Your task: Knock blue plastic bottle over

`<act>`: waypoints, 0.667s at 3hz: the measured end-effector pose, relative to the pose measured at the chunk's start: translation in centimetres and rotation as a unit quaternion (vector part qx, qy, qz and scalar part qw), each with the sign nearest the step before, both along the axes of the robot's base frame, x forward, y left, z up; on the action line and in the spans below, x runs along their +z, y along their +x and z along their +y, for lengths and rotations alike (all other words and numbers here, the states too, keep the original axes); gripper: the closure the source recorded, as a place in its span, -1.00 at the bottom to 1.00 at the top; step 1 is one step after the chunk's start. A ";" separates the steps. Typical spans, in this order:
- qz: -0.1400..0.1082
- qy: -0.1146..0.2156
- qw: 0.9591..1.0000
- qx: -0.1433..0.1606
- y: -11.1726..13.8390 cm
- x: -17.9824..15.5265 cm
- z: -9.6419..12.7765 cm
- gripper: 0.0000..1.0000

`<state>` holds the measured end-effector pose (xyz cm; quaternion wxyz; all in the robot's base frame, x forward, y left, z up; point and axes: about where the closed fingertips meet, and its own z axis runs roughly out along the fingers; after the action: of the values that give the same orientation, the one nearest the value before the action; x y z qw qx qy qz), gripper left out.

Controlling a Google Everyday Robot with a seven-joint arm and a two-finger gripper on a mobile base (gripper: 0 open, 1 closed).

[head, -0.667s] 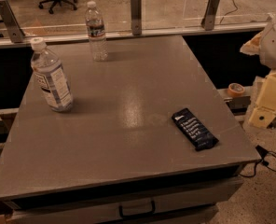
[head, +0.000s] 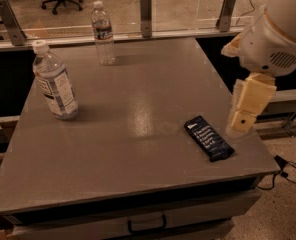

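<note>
Now: blue plastic bottle (head: 55,86) upright near left edge of table (head: 138,164); likely light, thin-walled, tippy (tall, narrow base). I'd push high, near cap, not grasp. Slimmer bottle (head: 103,34) at far edge; dark packet (head: 208,138) front right. My gripper (head: 240,124) hangs at right edge, well apart; open or closed, cannot tell.
</note>
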<state>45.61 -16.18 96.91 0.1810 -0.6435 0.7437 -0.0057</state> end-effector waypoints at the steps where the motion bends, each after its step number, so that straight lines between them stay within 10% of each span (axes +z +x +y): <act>1: -0.009 0.059 0.994 0.088 1.9 -0.2 9.2 -1.00; 2: -0.024 0.140 0.976 0.162 1.8 1.3 19.3 -1.00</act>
<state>47.44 3.14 98.22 0.2854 -0.7233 0.6185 0.1129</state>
